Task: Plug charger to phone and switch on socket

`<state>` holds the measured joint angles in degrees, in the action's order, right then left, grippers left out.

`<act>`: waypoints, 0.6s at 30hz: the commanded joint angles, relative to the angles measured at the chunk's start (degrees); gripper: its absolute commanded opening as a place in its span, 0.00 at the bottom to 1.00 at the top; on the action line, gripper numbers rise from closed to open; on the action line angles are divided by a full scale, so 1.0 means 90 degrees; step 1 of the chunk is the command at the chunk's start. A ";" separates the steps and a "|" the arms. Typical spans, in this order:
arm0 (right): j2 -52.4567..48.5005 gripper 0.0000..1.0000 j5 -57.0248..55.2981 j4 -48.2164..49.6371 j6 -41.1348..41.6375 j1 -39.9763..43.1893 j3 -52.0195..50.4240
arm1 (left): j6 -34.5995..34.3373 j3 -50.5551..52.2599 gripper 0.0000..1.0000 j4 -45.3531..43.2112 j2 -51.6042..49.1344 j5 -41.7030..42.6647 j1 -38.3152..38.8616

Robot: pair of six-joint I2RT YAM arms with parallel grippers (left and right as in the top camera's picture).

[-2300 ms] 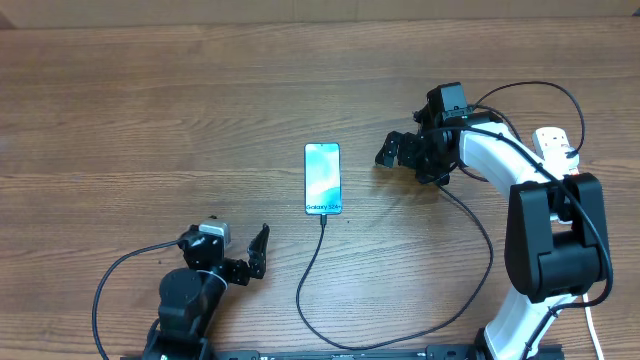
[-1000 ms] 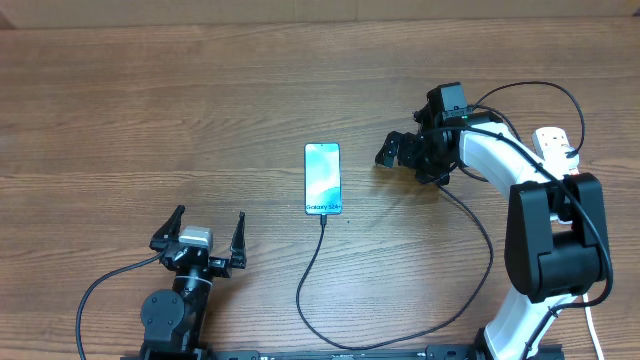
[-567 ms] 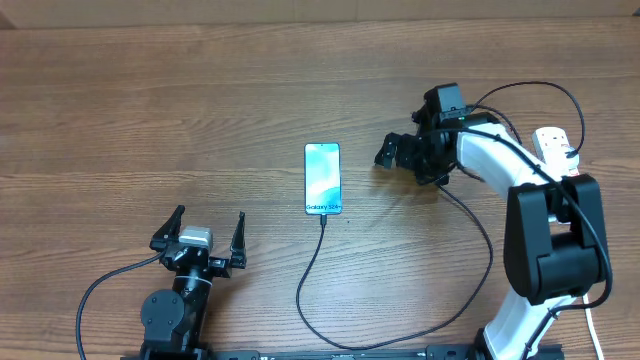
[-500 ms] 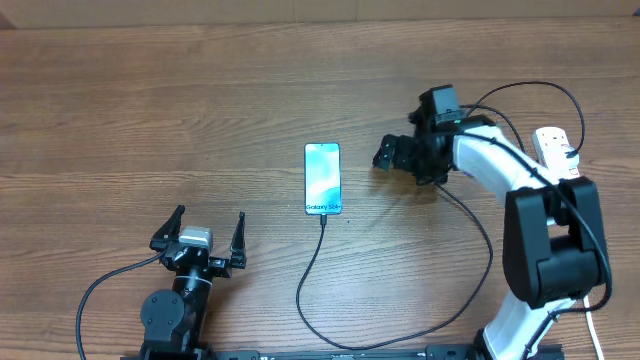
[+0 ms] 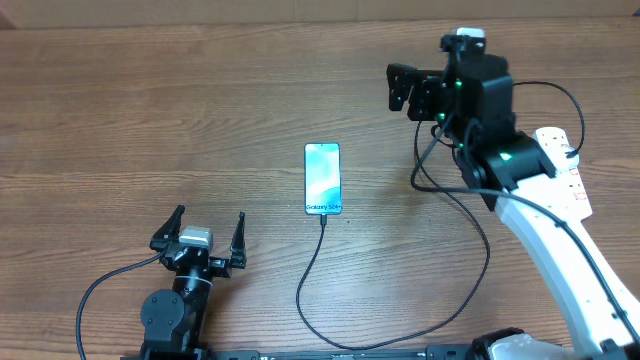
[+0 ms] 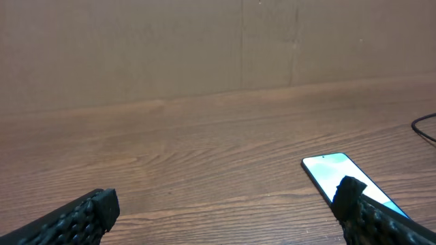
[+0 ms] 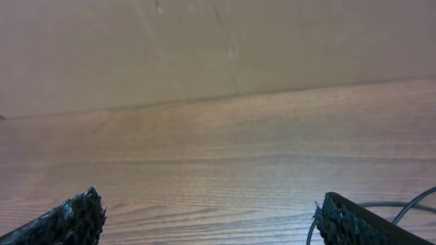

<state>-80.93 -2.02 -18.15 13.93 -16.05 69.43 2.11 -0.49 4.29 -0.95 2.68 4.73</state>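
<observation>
Your left gripper (image 5: 210, 215) hangs well above the wooden table (image 5: 150, 100) at the near left, jaws spread wide and holding nothing. In the left wrist view its two textured fingers (image 6: 88, 209) frame bare wood.

The phone (image 5: 322, 178) lies flat at mid-table, screen up and lit blue-teal, with the "Galaxy" edge toward you. From the left wrist camera you see it (image 6: 330, 171) partly behind the right-hand finger.

The charger (image 5: 308, 272) meets that near short edge with its plug tip (image 5: 323, 216). You cannot tell from above whether it is fully seated. Its thin black cable runs toward the near edge, sweeps right, then climbs toward the right arm.

Your right gripper (image 5: 402, 90) is raised over the far right of the table, jaws wide apart and empty, well away from the phone.

The socket (image 5: 562, 160) lies at the right edge, partly hidden by the right arm.
</observation>
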 commanded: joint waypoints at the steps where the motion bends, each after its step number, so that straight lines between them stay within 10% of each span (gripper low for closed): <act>1: 0.0369 1.00 -0.0148 -0.0049 -0.0036 0.0029 0.0075 | 0.0129 0.0024 1.00 0.0012 0.0075 -0.0085 -0.0036; 18: 0.1003 1.00 -0.1821 -0.3400 -0.0539 0.0090 -0.0257 | 0.0129 0.0024 1.00 0.0015 0.0075 -0.0085 -0.0036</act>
<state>-73.21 -15.64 -46.92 10.15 -15.40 69.04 2.11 -0.49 4.32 -0.95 2.50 4.73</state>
